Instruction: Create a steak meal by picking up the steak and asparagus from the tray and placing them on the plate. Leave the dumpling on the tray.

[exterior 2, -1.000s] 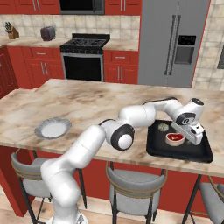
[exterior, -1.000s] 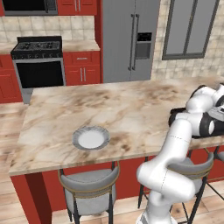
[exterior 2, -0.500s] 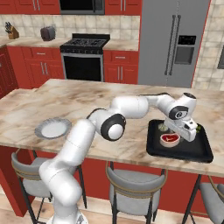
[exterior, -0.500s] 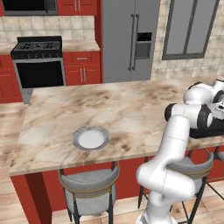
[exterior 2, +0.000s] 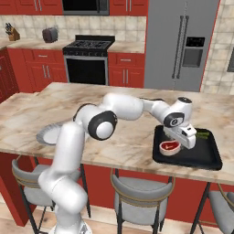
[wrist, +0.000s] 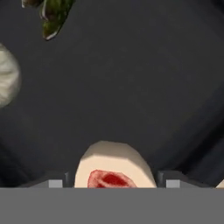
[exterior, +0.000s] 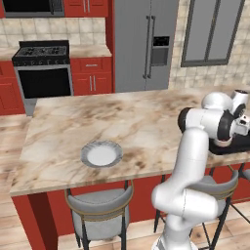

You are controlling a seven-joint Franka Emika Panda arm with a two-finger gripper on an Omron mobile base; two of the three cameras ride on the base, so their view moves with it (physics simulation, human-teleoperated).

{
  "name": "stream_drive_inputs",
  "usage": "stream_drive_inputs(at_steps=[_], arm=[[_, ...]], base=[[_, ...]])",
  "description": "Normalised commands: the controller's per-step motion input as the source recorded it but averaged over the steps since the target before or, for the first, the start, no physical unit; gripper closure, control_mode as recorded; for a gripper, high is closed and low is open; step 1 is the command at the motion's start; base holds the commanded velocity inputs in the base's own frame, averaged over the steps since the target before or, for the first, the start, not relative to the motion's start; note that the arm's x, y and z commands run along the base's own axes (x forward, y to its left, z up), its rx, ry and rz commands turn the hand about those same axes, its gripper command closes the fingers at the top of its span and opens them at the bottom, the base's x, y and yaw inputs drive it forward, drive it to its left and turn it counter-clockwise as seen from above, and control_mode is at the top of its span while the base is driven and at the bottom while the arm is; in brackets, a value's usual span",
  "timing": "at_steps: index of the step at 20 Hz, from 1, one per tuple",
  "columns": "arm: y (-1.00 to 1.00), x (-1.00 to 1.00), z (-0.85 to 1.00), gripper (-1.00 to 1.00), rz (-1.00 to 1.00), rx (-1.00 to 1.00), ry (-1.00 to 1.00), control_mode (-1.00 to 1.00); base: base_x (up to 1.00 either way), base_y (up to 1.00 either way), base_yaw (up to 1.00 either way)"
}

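The black tray [exterior 2: 201, 157] lies at the right end of the island counter. The steak [exterior 2: 168, 147], red with a pale fat rim, rests on its left part. My gripper [exterior 2: 174, 144] reaches down onto it. In the hand view the steak [wrist: 114, 168] sits between my two fingertips [wrist: 56, 183], which are clear of its sides, so the gripper [wrist: 111, 183] is still open around it. The green asparagus [wrist: 54, 15] lies at the far side of the tray [wrist: 131, 87], the pale dumpling [wrist: 6, 81] at the left edge. The round plate [exterior: 101, 154] sits far to the left near the counter's front edge.
Bar stools [exterior 2: 139, 194] stand along the front of the island. A stove [exterior 2: 89, 57] and a steel fridge [exterior 2: 183, 43] line the back wall. Bare marble counter [exterior: 136, 122] stretches between plate and tray.
The jaws are still wide open at the sides of the steak. The hand has shifted a little to the left over the tray.
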Motion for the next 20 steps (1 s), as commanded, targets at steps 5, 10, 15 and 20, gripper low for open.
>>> stream_drive_inputs(at_steps=[5,10,15,20], arm=[[0.0,-0.27,0.98,1.0,-0.12,0.06,0.01,-1.0],[0.15,-0.24,0.97,1.0,-0.1,0.11,0.09,-1.0],[0.67,-0.27,0.54,1.0,-0.1,0.07,0.04,-1.0],[0.99,-0.22,0.12,1.0,-0.11,0.02,0.0,-1.0]], base=[[0.0,0.0,0.0],[0.0,0.0,0.0],[0.0,0.0,0.0],[0.0,0.0,0.0]])
